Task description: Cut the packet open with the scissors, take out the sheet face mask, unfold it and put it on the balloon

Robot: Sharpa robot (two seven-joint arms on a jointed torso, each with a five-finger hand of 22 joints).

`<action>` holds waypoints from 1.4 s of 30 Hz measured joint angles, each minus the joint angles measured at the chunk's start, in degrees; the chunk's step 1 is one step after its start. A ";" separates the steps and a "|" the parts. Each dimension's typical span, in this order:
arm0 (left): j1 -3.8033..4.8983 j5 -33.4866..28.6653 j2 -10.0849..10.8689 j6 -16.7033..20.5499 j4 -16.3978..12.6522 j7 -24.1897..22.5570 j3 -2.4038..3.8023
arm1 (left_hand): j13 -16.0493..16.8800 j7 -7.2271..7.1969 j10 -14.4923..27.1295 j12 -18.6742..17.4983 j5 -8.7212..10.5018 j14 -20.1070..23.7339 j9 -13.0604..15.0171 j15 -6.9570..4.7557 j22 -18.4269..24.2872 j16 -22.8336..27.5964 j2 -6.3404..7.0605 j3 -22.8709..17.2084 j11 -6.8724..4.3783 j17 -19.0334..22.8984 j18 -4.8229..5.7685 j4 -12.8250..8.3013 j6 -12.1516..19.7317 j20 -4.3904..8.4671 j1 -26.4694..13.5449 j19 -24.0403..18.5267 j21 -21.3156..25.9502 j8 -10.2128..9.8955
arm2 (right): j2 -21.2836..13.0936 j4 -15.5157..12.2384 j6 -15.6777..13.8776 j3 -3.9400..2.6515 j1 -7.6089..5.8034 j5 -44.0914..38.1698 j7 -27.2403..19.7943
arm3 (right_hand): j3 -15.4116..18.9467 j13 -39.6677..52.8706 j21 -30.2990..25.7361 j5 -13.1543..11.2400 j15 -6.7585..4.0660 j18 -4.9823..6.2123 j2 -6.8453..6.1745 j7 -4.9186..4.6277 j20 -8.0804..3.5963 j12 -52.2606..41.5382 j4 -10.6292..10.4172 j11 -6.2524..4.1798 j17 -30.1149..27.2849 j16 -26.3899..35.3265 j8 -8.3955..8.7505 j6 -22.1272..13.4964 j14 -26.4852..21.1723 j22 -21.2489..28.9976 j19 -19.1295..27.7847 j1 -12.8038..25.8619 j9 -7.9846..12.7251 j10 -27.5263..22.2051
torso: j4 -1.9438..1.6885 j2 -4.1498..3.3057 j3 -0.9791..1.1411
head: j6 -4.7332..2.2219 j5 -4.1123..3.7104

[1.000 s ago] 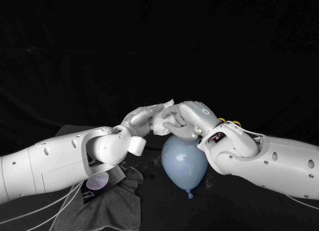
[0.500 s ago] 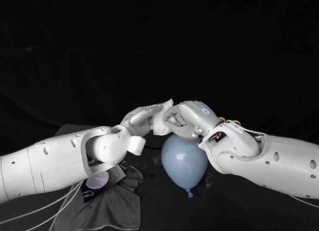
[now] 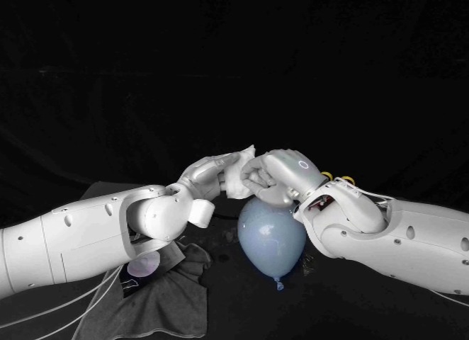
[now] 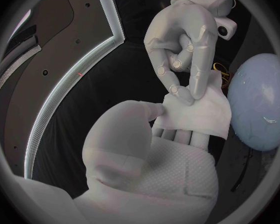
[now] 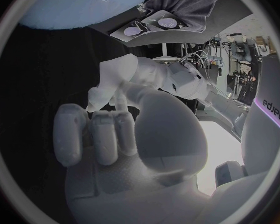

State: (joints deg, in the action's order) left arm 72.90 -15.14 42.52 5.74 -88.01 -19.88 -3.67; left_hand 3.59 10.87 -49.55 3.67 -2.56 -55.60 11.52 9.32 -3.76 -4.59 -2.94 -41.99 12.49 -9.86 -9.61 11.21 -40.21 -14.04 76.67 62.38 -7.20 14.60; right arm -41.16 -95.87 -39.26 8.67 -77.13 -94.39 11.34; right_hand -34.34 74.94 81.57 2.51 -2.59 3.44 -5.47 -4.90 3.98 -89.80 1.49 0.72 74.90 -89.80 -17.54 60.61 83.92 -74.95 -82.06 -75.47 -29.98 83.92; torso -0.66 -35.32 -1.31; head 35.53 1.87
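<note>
1. We see both hands meeting over the pale blue balloon (image 3: 270, 237), which lies on the black desk (image 3: 336, 312) with its knot pointing towards the robot.
2. The left hand (image 3: 209, 173) holds the folded white sheet face mask (image 3: 238, 180), with its thumb on top and its fingers underneath.
3. The right hand (image 3: 280, 170) pinches one edge of the same mask between thumb and finger, and its other fingers are curled in.
4. The mask is off the desk, between the two hands and just above the balloon's round end. We cannot tell whether it touches the balloon.
5. A dark grey cloth (image 3: 163, 290) lies crumpled on the desk beneath the left arm, beside the balloon.
</note>
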 measured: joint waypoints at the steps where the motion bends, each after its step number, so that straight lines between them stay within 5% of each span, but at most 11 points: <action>1: 0.00 0.00 -0.03 -0.01 0.04 0.00 0.00 | 0.00 0.00 0.00 0.00 0.00 0.00 0.00 0.00 0.02 0.00 0.00 0.00 0.00 0.00 -0.01 0.00 0.00 0.00 0.00 0.00 0.00 0.00 | -0.43 -0.52 0.30 0.00 0.05 0.00 0.04 | -0.01 0.00 0.00 0.00 -0.02 0.00 0.18 0.00 0.00 0.00 0.01 -0.12 0.00 0.00 0.00 0.01 0.02 0.00 0.00 0.18 0.00 0.12 | 0.00 0.00 0.01 | 0.04 0.01; 3: 0.00 0.00 -0.05 -0.03 0.13 0.00 0.01 | 0.00 0.00 0.00 0.00 0.00 0.00 0.00 0.00 0.02 0.00 0.00 0.00 0.00 0.00 -0.02 0.00 0.00 0.00 0.00 0.00 0.00 0.00 | -0.95 -1.19 0.68 0.04 0.12 0.00 0.07 | -0.09 0.01 0.00 0.00 -0.20 0.01 0.54 0.35 -0.26 0.00 -0.06 -0.12 0.00 0.00 -0.01 0.36 0.20 0.01 0.03 0.54 0.00 0.12 | 0.00 0.00 0.00 | 0.05 0.03; 5: 0.05 -0.01 -0.06 -0.05 0.32 -0.03 0.08 | 0.00 0.00 0.00 0.00 0.00 0.00 0.00 0.00 -0.06 0.00 0.00 0.00 0.00 0.00 -0.80 0.00 0.00 0.05 0.00 0.06 -0.02 0.00 | -1.78 -2.26 1.26 0.12 0.21 0.02 0.14 | -0.55 0.01 -0.01 0.00 -0.40 0.01 0.54 0.53 -0.50 0.00 0.08 -0.38 0.01 0.01 -2.47 0.52 0.02 0.01 -0.09 0.53 -0.01 0.05 | 0.01 0.00 0.00 | 0.08 0.05; 8: 0.14 -0.05 -0.06 -0.11 0.59 -0.24 0.18 | 0.00 0.00 0.00 0.00 0.00 0.00 0.00 0.00 -0.09 0.00 0.00 0.00 0.00 0.00 -1.52 0.00 0.00 0.19 0.00 0.23 -0.03 0.00 | -3.44 -4.09 2.57 0.22 0.34 0.16 0.36 | -0.67 0.01 -0.02 0.00 -0.41 0.01 0.59 1.02 -0.50 0.01 -0.10 -0.43 0.01 0.04 -3.76 -0.04 0.02 0.03 -0.10 0.62 -0.05 0.00 | 0.03 0.02 0.00 | 0.11 0.08; 22: 0.14 -0.15 -0.10 -0.12 1.40 -0.71 0.17 | 0.00 0.00 0.00 0.00 0.00 0.00 0.14 0.00 0.01 0.00 0.00 0.00 0.00 0.01 -1.51 0.00 0.00 0.21 0.00 0.21 -0.03 0.00 | -9.18 -10.91 7.31 0.60 0.57 1.20 0.97 | -1.00 -0.04 -0.04 0.00 -0.60 0.00 0.74 0.98 -0.88 0.10 -0.42 -0.64 0.05 0.00 -5.12 -1.32 0.21 0.02 -0.14 2.00 -0.89 0.19 | 0.07 0.06 0.01 | 0.12 0.14; 24: 0.14 -0.16 -0.10 -0.12 1.42 -0.74 0.17 | 0.00 0.00 0.00 0.00 0.00 0.00 0.14 0.00 0.01 0.00 0.00 0.00 0.00 0.01 -1.51 0.00 0.00 0.21 0.00 0.20 -0.03 0.00 | -9.56 -11.05 6.45 0.63 0.60 1.73 0.70 | -1.15 -0.04 -0.04 0.00 -0.60 0.00 0.73 1.01 -0.91 0.11 -0.57 -0.64 0.05 0.00 -5.22 -1.47 0.21 0.01 -0.10 2.00 -1.32 0.19 | 0.06 0.05 0.02 | -0.01 0.09; 26: 0.14 -0.16 -0.10 -0.12 1.44 -0.75 0.17 | 0.00 -0.19 -0.01 0.00 0.00 0.00 0.16 0.00 0.01 0.00 0.00 0.00 -0.01 0.01 -1.51 0.00 -0.23 0.21 0.00 0.20 -0.03 0.00 | -9.90 -10.99 4.36 0.64 0.61 2.84 0.02 | -1.47 -0.03 -0.92 0.01 -0.60 0.00 0.42 0.61 -1.29 0.24 -0.88 -0.72 0.05 0.00 -5.22 -3.56 0.21 0.00 0.36 2.32 -6.25 0.10 | 0.06 0.05 0.02 | -0.09 0.02; 28: 0.14 -0.17 -0.10 -0.12 1.45 -0.75 0.17 | 0.00 0.05 -0.17 0.00 0.00 0.00 0.29 0.00 0.01 0.00 0.00 0.00 -0.07 0.01 -1.50 0.00 -0.48 0.21 0.00 0.20 -0.03 0.00 | -10.14 -10.61 1.82 0.64 0.61 4.21 -0.85 | -0.89 -0.03 -1.50 0.05 -0.59 0.01 0.01 -0.20 -0.86 0.78 -1.50 -0.59 0.05 0.00 -3.87 -5.42 0.20 0.00 0.97 3.70 -8.03 0.06 | 0.04 0.04 0.01 | -0.18 -0.04; 31: 0.14 -0.18 -0.09 -0.12 1.43 -0.75 0.17 | 0.00 -0.01 -0.48 0.00 0.00 -0.26 0.43 -0.21 0.01 0.00 0.00 0.11 -0.04 -0.04 -1.49 0.11 -0.90 0.20 0.00 0.18 0.07 0.17 | -10.43 -9.38 -2.59 0.64 0.61 6.91 -2.31 | 1.42 -0.01 -1.81 0.05 0.36 0.00 -1.78 -1.40 -0.37 1.91 -4.09 0.83 0.03 0.00 -1.32 -7.16 0.09 0.00 1.47 6.43 -7.27 0.00 | 0.01 0.02 0.01 | -0.35 -0.20; 35: 0.14 -0.17 -0.02 -0.11 1.28 -0.72 0.17 | 0.07 0.23 -1.33 0.00 0.00 -0.53 0.67 -0.10 0.08 0.00 0.00 0.55 -0.35 -0.07 -1.48 0.55 -1.69 -0.24 0.00 -0.32 0.69 0.48 | -10.51 -8.02 -6.96 0.63 0.61 10.46 -3.53 | 2.81 0.00 -2.14 0.05 0.75 -0.01 -2.66 -1.64 -0.07 2.23 -5.48 0.94 0.00 0.01 0.17 -7.41 0.10 0.00 1.77 6.96 -6.25 0.11 | -0.03 -0.01 0.00 | -0.50 -0.35; 42: 0.14 -0.02 0.01 -0.03 1.13 -0.69 0.17 | 0.07 0.26 -3.26 0.00 0.00 -0.53 0.97 -0.11 0.13 0.00 0.00 1.05 -0.69 -0.07 -1.46 1.06 -2.21 -0.63 0.00 -3.61 2.62 0.83 | -9.39 -6.56 -9.77 0.62 0.60 14.53 -3.49 | 5.79 0.01 -2.93 0.05 1.18 -0.01 -4.48 -2.29 0.72 2.89 -9.89 1.76 0.01 0.05 2.48 -7.36 0.11 0.03 2.09 8.95 -4.64 0.12 | 0.03 -0.03 0.01 | -0.58 -0.57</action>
State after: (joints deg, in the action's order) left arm 73.04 -15.16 42.53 5.71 -86.88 -20.57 -3.50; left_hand 3.65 11.13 -52.81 3.67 -2.56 -56.12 12.49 9.22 -3.63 -4.59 -2.94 -40.93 11.80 -9.93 -11.08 12.27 -42.42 -14.67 76.67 58.76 -4.58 15.43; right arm -50.55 -102.44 -49.04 9.29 -76.53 -79.86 7.85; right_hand -28.55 74.95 78.63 2.56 -1.40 3.43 -9.95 -7.19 4.70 -86.92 -8.40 2.48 74.91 -89.75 -15.06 53.25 84.04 -74.92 -79.98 -66.52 -34.61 84.04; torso -0.63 -35.34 -1.30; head 34.95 1.31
